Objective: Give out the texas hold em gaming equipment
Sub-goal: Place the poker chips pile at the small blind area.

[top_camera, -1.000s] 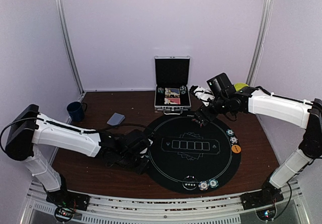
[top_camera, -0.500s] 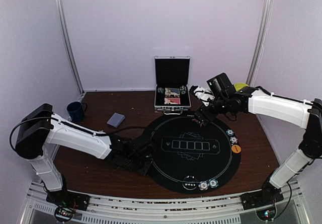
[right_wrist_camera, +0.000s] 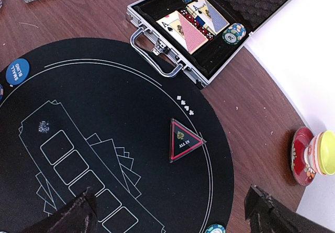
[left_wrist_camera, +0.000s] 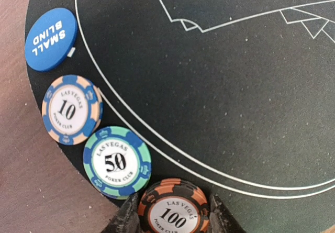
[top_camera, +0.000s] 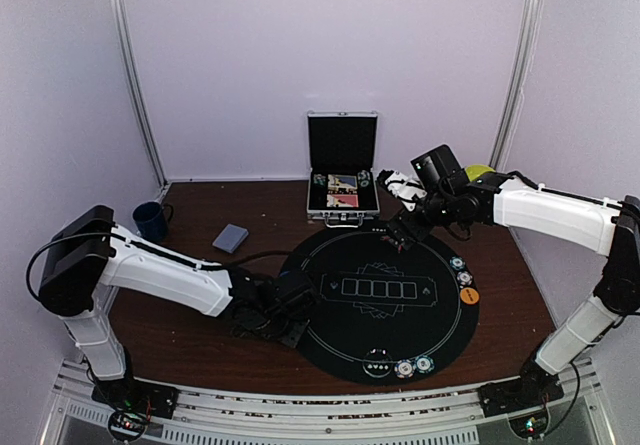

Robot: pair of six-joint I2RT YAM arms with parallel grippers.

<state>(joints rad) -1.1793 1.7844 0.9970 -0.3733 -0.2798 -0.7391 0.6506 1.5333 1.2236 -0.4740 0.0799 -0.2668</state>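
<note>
Far left, on the table [top_camera: 180,337]: dark blue mug [top_camera: 150,221]. Nearer centre: grey-blue-backed card deck [top_camera: 230,237], well apart from the round black felt mat [top_camera: 390,315].

Left rim of the mat, wrist view: blue SMALL BLIND button [left_wrist_camera: 51,39], then 10 chip [left_wrist_camera: 71,109], then 50 chip [left_wrist_camera: 116,162], all flat in a curving row. Last in the row: orange-and-black 100 chip [left_wrist_camera: 175,212], clamped between the fingers [left_wrist_camera: 125,221] of the left gripper [left_wrist_camera: 175,220], just beside the 50 chip. Contact with the felt not discernible.

Centre back: open silver case [top_camera: 342,170], more cards and chips inside.

Right: red-edged triangular ALL IN marker [right_wrist_camera: 183,140] on the felt. Right gripper [right_wrist_camera: 175,214] above the mat's far rim, fingers [right_wrist_camera: 73,214] wide apart, nothing held. Along the right rim: two chips [top_camera: 460,270] and an orange button [top_camera: 469,295]. At the near rim: further chips [top_camera: 405,367].

Step in hand, by judgement: placing the third chip of the left seat's stake. Next move: lower flat onto the felt, part the fingers, lift straight up without nudging the 50 chip.
</note>
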